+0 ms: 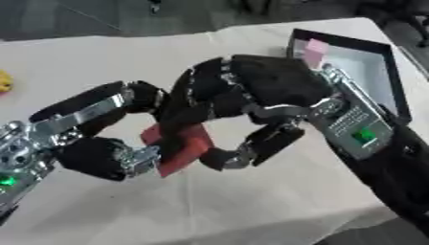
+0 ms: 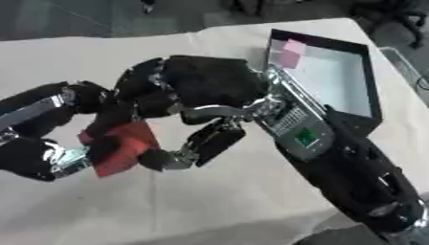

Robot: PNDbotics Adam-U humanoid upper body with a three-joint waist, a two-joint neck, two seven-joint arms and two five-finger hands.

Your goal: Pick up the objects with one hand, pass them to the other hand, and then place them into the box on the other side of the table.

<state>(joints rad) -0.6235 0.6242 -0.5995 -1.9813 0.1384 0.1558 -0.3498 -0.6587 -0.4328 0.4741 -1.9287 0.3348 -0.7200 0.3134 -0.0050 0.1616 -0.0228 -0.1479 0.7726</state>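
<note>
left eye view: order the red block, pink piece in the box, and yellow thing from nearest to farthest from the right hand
1. Red block: between both hands, touching the right hand.
2. Pink piece: in the box, behind the hand on the right.
3. Yellow thing: at the far left edge.

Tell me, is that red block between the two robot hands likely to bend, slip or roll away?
The red block looks flat-faced with sharp corners, so it probably won't roll. It keeps its shape between the left robot hand and the right robot hand, which suggests it is stiff rather than floppy. Its surface looks matte, so likely not very slippery, though that is hard to judge.
</note>
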